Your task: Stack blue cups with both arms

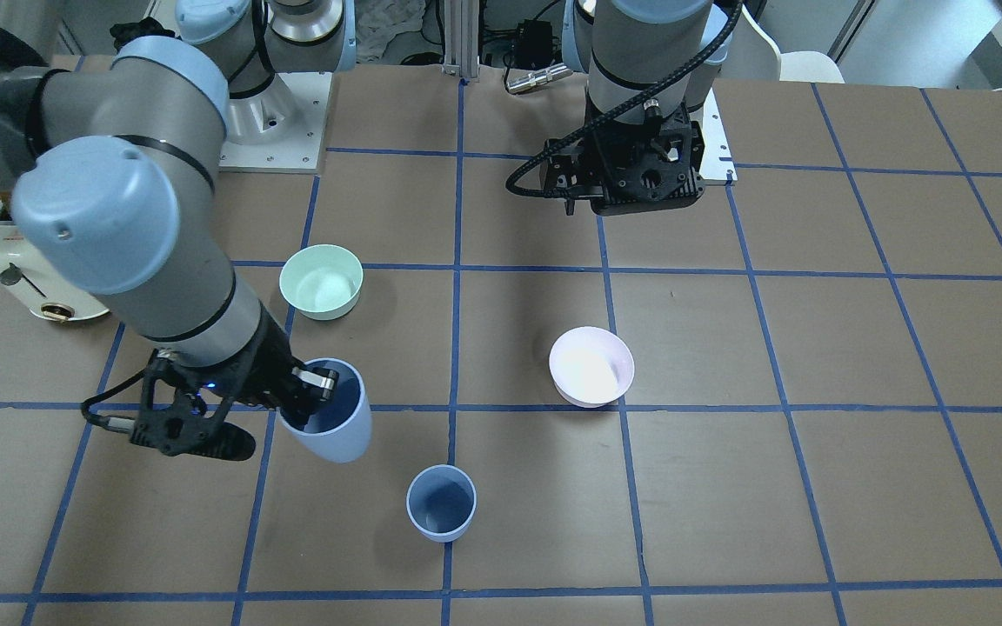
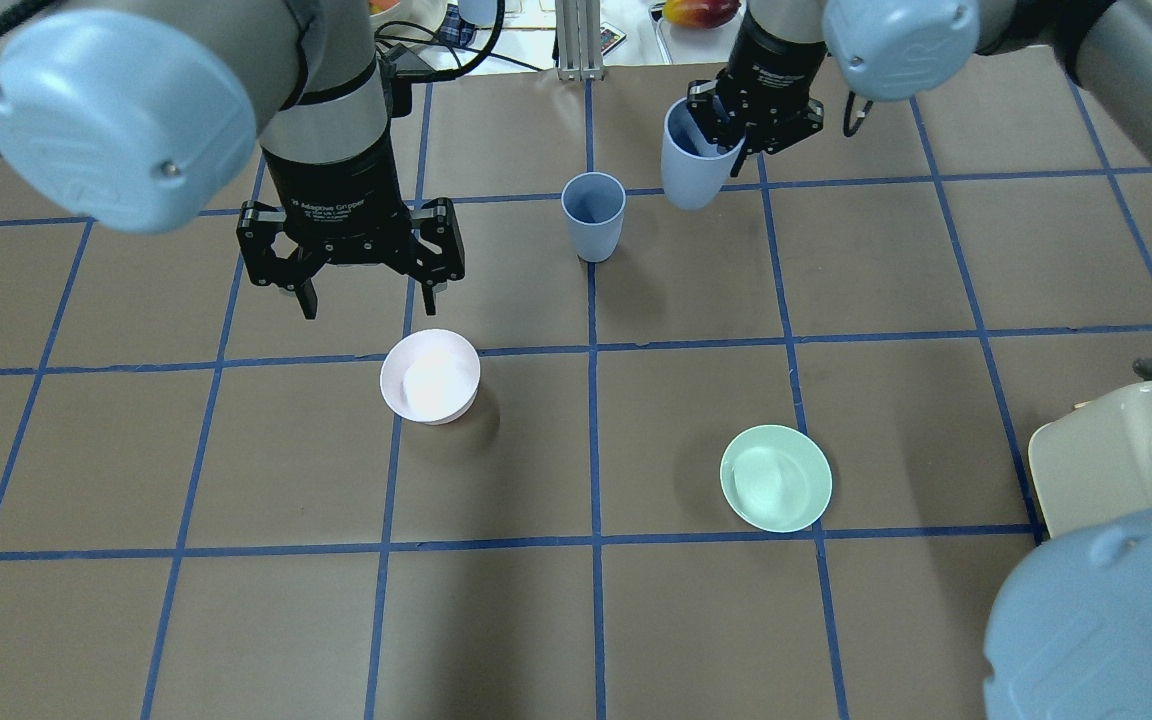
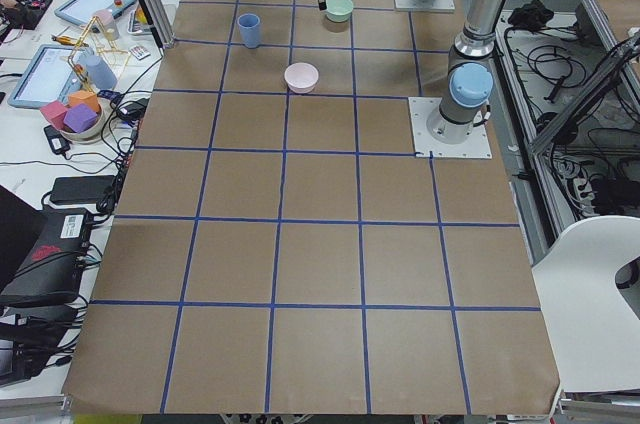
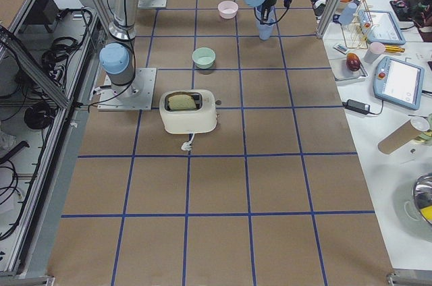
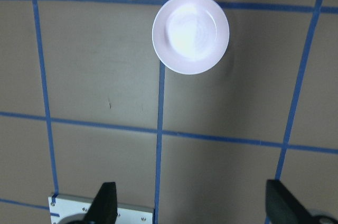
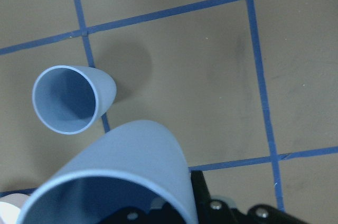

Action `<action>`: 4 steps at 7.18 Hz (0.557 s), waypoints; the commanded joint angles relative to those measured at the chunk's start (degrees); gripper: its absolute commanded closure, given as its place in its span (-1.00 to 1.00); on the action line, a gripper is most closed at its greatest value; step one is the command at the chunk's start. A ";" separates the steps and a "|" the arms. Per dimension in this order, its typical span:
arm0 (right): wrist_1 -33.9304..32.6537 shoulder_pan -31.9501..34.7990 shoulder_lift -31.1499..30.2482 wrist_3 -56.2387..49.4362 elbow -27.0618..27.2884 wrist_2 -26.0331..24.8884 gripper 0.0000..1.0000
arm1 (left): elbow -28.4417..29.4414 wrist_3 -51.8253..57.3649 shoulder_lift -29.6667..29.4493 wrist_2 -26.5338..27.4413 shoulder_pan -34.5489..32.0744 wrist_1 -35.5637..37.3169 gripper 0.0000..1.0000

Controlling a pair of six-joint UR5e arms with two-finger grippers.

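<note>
One blue cup (image 2: 593, 215) stands upright and alone on the table; it also shows in the front view (image 1: 441, 502) and the right wrist view (image 6: 71, 100). My right gripper (image 2: 724, 122) is shut on the rim of the second blue cup (image 2: 692, 165), with one finger inside it. That cup (image 1: 333, 419) hangs tilted above the table, beside the standing cup and apart from it, and fills the bottom of the right wrist view (image 6: 121, 176). My left gripper (image 2: 369, 305) is open and empty, hovering just behind the pale pink bowl (image 2: 430, 376).
The pale pink bowl (image 5: 190, 33) lies below the left gripper's open fingers (image 5: 105, 205). A mint-green bowl (image 2: 776, 477) sits on the right half. A cream toaster (image 2: 1116, 460) stands at the right edge. Blue tape lines grid the brown table.
</note>
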 commanded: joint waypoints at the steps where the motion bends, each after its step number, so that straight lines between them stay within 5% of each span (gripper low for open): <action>1: -0.37 4.86 4.83 6.32 -5.92 -0.41 1.00 | -3.96 4.90 1.55 -0.75 2.46 11.25 -1.00; 4: -0.63 6.02 9.60 7.91 -9.03 -1.64 1.00 | -1.94 5.01 1.20 -4.26 3.53 8.12 -1.00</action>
